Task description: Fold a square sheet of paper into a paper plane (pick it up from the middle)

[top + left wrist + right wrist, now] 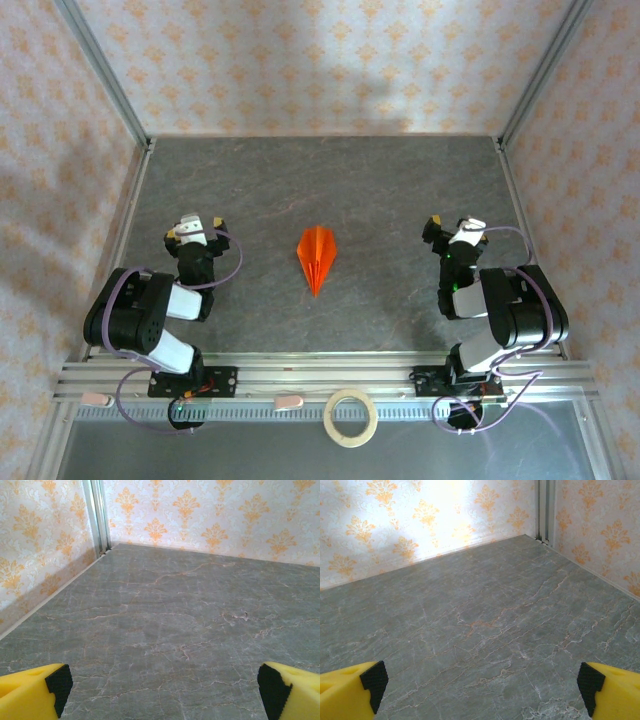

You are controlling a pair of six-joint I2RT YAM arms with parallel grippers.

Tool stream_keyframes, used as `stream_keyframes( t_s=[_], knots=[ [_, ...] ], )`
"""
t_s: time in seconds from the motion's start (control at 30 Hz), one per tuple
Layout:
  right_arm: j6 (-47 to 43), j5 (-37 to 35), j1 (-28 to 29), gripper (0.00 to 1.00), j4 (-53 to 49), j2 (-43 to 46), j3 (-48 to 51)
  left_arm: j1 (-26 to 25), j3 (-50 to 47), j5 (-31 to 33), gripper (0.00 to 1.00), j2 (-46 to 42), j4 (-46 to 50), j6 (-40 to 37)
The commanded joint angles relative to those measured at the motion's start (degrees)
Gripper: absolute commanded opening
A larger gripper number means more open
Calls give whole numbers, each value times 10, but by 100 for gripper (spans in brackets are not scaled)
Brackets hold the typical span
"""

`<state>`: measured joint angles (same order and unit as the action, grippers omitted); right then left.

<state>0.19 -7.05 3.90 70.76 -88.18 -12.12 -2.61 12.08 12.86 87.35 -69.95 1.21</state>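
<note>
Two things: paper plane [317, 257], tape ring [330, 418]

matt orange paper plane [317, 257] (creased), veined stone-look table [380, 190], patterned wallpaper walls [320, 60]

I see a grey veined table top [330, 180] boxed on three sides by cream walls [250, 60] with an orange damask pattern, metal posts [104, 70] at the far corners, and a bright light patch [451, 500] on one wall.
</note>
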Motion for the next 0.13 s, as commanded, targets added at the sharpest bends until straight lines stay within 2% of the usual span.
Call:
stream_keyframes(
  t_s=[0.0, 0.1],
  knots=[
    [5, -6, -2, 100, 11, 5, -10, -2, 8, 12, 99, -4, -21, 3],
    [4, -6, -3, 100, 11, 6, -9, -2, 8, 11, 99, -4, -21, 3]
  ],
)
